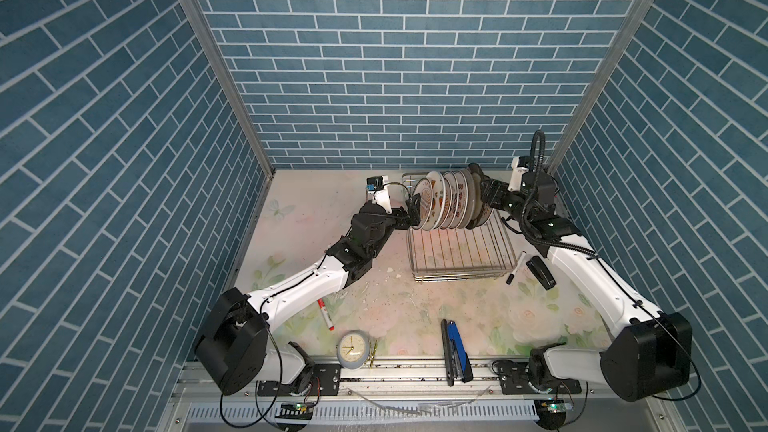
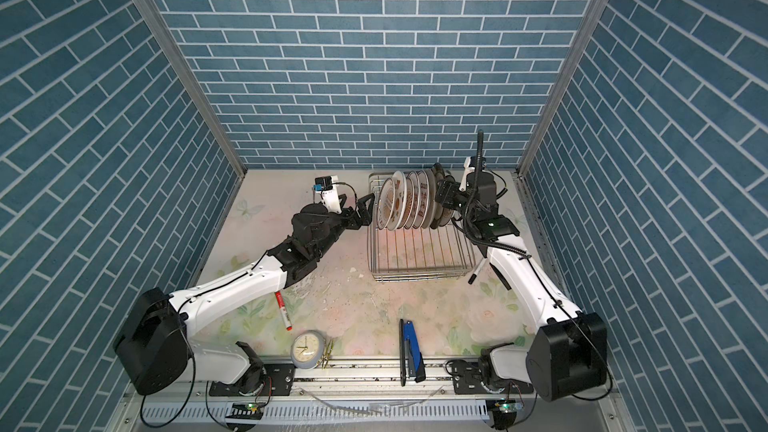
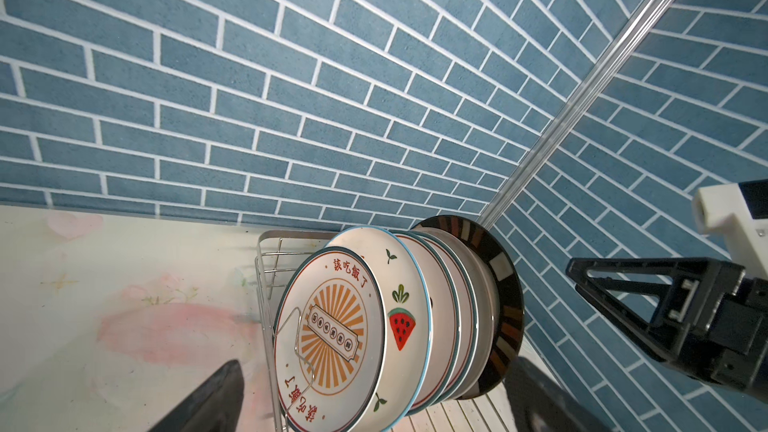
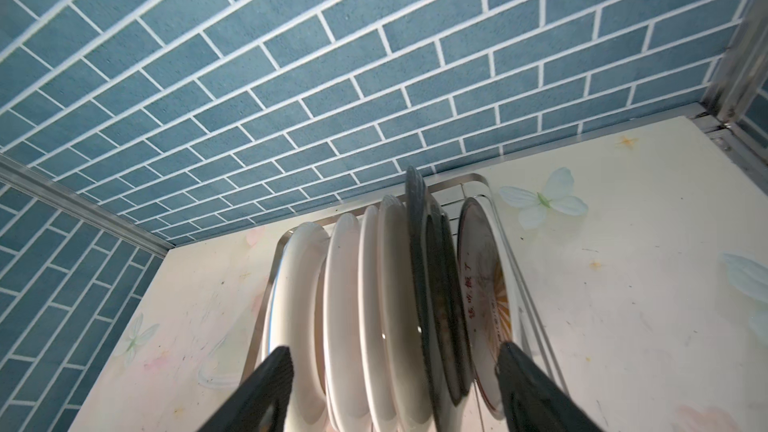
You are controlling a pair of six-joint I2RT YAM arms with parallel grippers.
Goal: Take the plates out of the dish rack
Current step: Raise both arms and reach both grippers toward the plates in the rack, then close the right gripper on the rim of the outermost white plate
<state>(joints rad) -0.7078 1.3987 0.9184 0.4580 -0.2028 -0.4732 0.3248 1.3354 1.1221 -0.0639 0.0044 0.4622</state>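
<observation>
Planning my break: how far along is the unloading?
Done: nothing; no plate is out yet. In hand: the open left gripper and open right gripper sit at opposite ends of the round white printed ceramic plates standing in the silver wire dish rack, neither visibly gripping. Remaining: every plate.
</observation>
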